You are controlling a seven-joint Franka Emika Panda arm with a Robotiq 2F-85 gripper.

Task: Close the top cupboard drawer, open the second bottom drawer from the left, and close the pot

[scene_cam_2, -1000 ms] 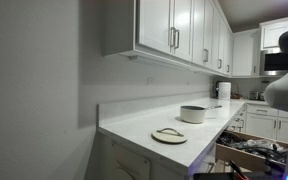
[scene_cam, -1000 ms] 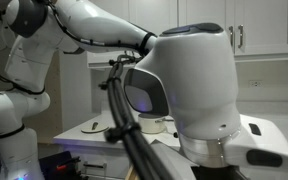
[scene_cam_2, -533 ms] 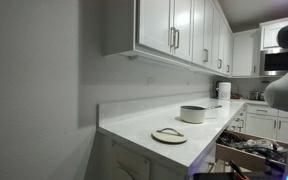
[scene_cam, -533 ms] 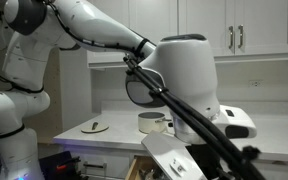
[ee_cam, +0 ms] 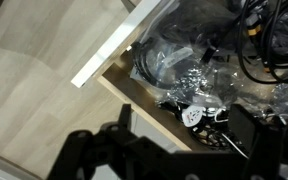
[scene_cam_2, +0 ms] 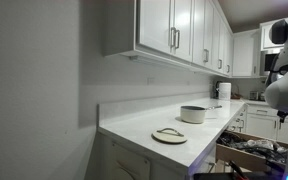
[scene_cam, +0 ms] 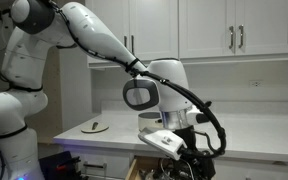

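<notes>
Surveying an exterior view: the white arm (scene_cam: 94,40) reaches down in front of the counter (scene_cam: 254,125), and the gripper (scene_cam: 189,162) hangs low below the counter edge; from here I cannot tell how its jaws stand. The wall-cabinet doors (scene_cam: 209,25) with slim vertical bar handles all appear shut. The pot is partly hidden behind the wrist. A round disc (scene_cam: 96,127) with an arched handle lies flat on the counter, well apart from it. In an exterior view along the counter: the pot (scene_cam_2: 193,114), a small white saucepan, stands uncovered near the back wall, and the same disc (scene_cam_2: 169,135), probably its lid, lies nearer the front edge. The top drawer (scene_cam_2: 246,150) is pulled out and full of clutter. The cupboard doors (scene_cam_2: 156,25) sit flush. Wrist view: the camera looks down into that drawer, showing its wood-coloured wall (ee_cam: 134,95), white front edge (ee_cam: 109,55), and tangled cables (ee_cam: 264,45) and crinkled plastic (ee_cam: 174,65) inside. The dark jaws at the lower edge stand apart with nothing between them. Handling, as a judgement: the lid should be light, thin, rigid and smooth, so it is likely to slip if pinched at the rim; the handle is the sensible place to take hold. The empty pot looks light enough to skid on the slick counter if the lid lands off-centre. Markings: no brand, label or writing can be read in any view; a small white round item (ee_cam: 191,115) in the drawer bears marks too blurred to make out.
</notes>
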